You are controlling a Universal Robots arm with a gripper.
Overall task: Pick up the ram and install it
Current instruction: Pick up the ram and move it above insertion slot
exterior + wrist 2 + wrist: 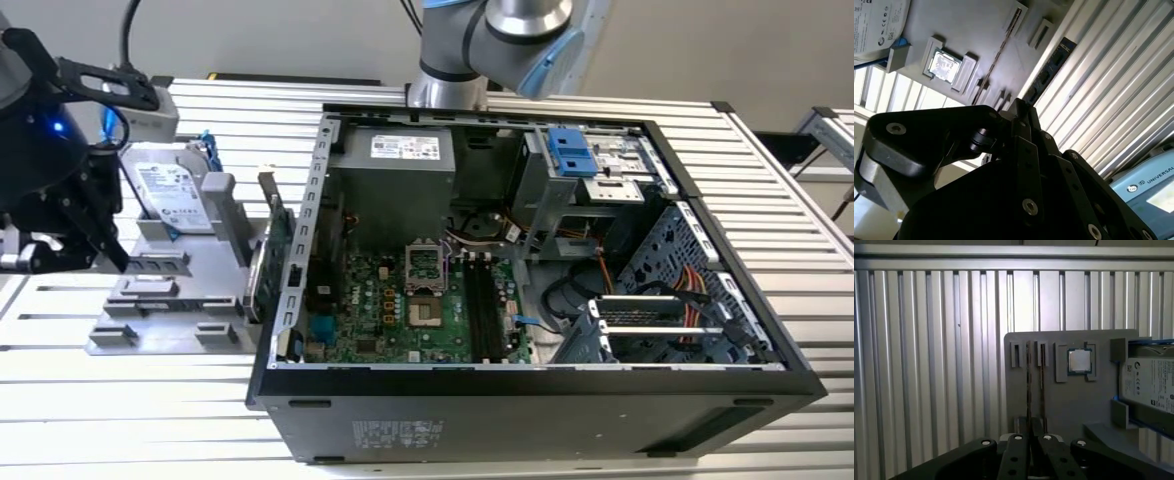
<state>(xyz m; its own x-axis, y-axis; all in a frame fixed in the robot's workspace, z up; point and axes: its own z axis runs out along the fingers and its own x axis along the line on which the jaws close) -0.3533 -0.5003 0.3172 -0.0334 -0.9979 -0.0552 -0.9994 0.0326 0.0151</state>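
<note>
Ribbed silver metal desk (pixel 147 420), with a plain pale wall behind it. Grey tray (pixel 1074 405) toward the exterior view's left, carrying a ram (pixel 1053 67) standing on edge in its slots, a processor chip (pixel 1079 361) and a hard drive (pixel 171 195). Open black computer case (pixel 534 400) just beside the tray, with an upright green card (pixel 276 250) between them. Gripper (pixel 107 250) above the tray's outer end, fingers (pixel 1018 452) drawn close together and holding another ram.

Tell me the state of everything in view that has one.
computer case: open, side panel off.
ram: standing on edge in the gray holder.
memory slots: empty.
hard drive: propped in the holder.
processor chip: seated in the holder.
gripper: over the holder, holding another ram.
</note>
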